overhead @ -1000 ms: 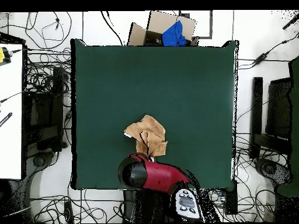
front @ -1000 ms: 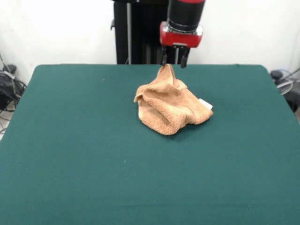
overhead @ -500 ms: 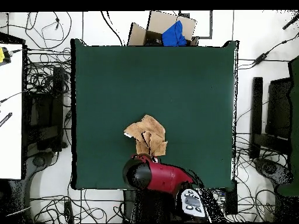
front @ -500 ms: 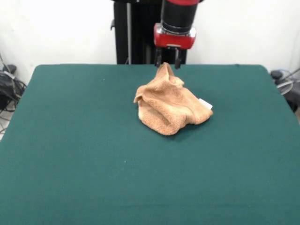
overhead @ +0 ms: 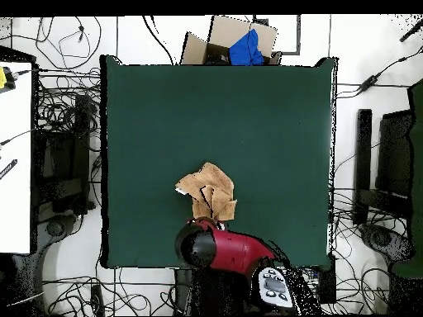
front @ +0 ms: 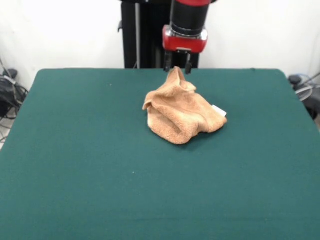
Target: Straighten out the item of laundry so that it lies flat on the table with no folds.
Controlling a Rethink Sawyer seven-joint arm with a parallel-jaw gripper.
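Towel [front: 182, 112] bunched mid-frame, pincer [front: 177, 66] spread astride its raised peak; next, I'd judge: clamp, pull flat.

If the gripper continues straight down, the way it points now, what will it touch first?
Most likely the raised peak of the towel, just under the gripper; the table lies below that. Depth is unclear.

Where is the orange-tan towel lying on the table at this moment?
In the front view, the crumpled orange-tan terry towel lies near the middle of the dark green table, towards its far edge, directly under the gripper.
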